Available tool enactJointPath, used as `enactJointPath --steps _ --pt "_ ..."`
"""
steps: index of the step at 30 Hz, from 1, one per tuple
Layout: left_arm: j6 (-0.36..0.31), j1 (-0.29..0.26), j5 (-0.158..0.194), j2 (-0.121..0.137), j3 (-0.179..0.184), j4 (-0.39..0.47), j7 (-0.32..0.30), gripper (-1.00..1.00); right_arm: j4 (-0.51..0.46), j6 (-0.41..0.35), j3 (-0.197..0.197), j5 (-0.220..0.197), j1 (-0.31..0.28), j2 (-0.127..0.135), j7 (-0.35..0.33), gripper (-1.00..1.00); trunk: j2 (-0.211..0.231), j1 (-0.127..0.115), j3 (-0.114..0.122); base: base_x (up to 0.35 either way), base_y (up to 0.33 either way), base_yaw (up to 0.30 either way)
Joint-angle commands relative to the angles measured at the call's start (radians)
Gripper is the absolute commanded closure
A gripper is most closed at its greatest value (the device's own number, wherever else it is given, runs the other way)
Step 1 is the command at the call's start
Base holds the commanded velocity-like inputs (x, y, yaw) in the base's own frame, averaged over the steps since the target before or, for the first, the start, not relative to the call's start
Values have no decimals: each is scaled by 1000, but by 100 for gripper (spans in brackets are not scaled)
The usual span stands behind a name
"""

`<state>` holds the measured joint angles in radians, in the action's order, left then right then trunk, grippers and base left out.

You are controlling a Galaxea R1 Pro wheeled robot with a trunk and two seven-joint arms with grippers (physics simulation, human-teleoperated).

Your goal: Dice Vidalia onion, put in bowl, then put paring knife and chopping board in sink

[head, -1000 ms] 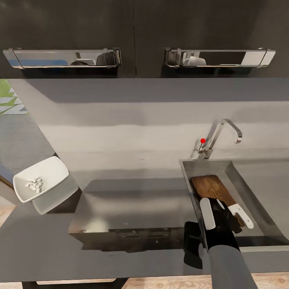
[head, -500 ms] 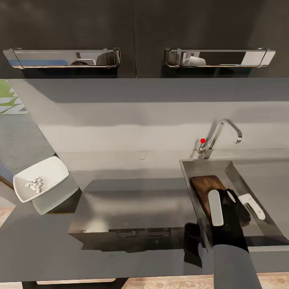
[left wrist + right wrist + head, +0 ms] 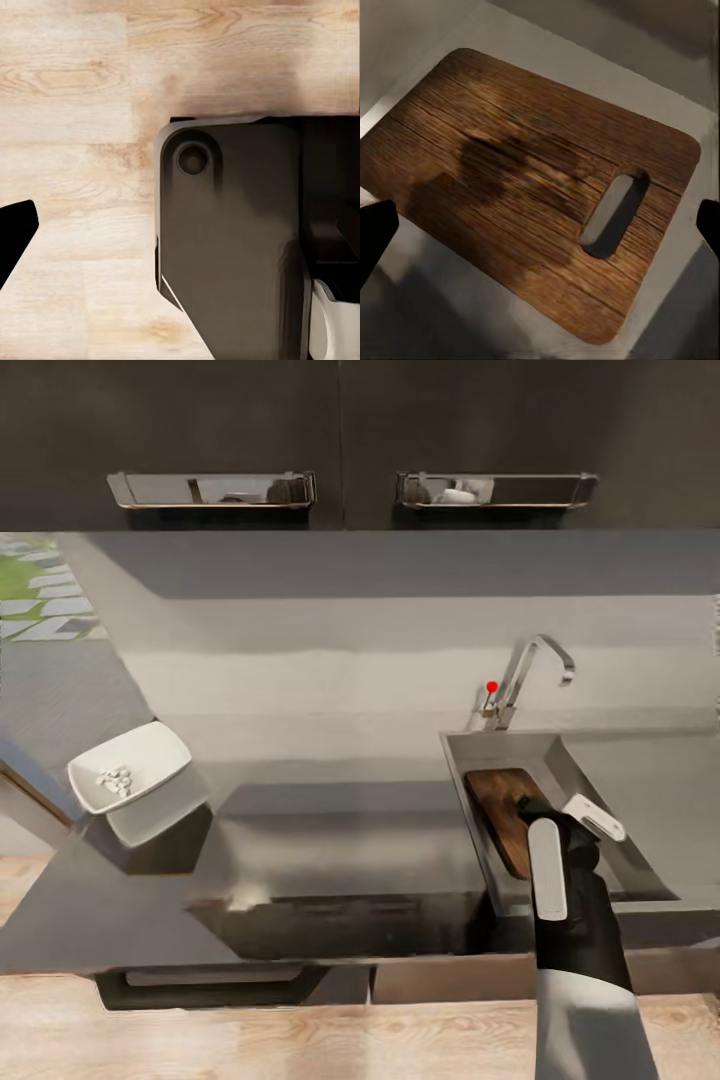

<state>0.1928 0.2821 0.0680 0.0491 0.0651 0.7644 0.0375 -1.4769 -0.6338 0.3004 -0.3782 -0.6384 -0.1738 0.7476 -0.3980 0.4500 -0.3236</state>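
The dark brown chopping board [image 3: 500,800] lies in the grey steel sink [image 3: 590,760], its oval hole plain in the right wrist view of the chopping board [image 3: 525,172]. My right gripper [image 3: 572,840] hovers just above the board, open and holding nothing; the right gripper [image 3: 540,225] has its fingertips at both edges of its wrist view. On the countertop [image 3: 330,830] at the left stands the white bowl [image 3: 160,745] with small pale pieces of diced onion [image 3: 116,780] inside. The paring knife is hidden from view. My left gripper [image 3: 180,225] is open above the floor.
The chrome tap [image 3: 530,670] with its red-tipped lever stands behind the sink. Dark upper cabinets [image 3: 340,430] hang above. A drainboard [image 3: 650,780] lies right of the basin. Wooden floor [image 3: 300,1040] runs along the counter's front; my dark base [image 3: 232,240] stands on it.
The camera has drawn back, so the whole scene looks smaller and the wooden floor now shows. My right gripper stays open over the board, drawn a little back toward the sink's front.
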Motion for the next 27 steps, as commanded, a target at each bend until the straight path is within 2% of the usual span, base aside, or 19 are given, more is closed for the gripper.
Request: enactJointPath --steps 1,3,9,12,13,15,19,22,27 --pt "2 0 7 2 5 1 4 -100 -2 -4 -1 -8 -1 -1 4 -100 -2 0 -2 -336 0 0" --pt "2 0 7 2 5 2 4 -100 -3 -5 -13 -7 0 -1 0 -100 -2 0 -2 -336 0 0" --pt "2 0 7 2 5 2 4 -100 -8 -6 -78 -5 2 -1 -26 -100 -2 0 -2 -336 0 0" --pt "2 0 7 2 5 1 4 -100 -38 -6 -88 -3 5 -1 -81 -100 -2 0 -2 -336 0 0" --pt "2 0 7 2 5 2 4 -100 -50 -7 -89 8 10 -1 -141 -100 -2 0 -2 -336 0 0" --pt "1 0 7 2 5 2 4 -100 -55 -7 -98 60 18 -1 -183 -100 -2 0 -2 -336 0 0" --pt "2 0 7 2 5 4 4 -100 -108 -1 -160 150 68 -1 -267 -100 -2 0 -2 -336 0 0" --pt "2 0 7 2 5 4 4 -100 -135 2 -179 171 94 -1 -300 -100 -2 0 -2 -336 0 0" --pt "1 0 7 3 5 3 4 -100 -143 3 -203 178 109 -1 -312 -100 -2 0 -2 -336 0 0"
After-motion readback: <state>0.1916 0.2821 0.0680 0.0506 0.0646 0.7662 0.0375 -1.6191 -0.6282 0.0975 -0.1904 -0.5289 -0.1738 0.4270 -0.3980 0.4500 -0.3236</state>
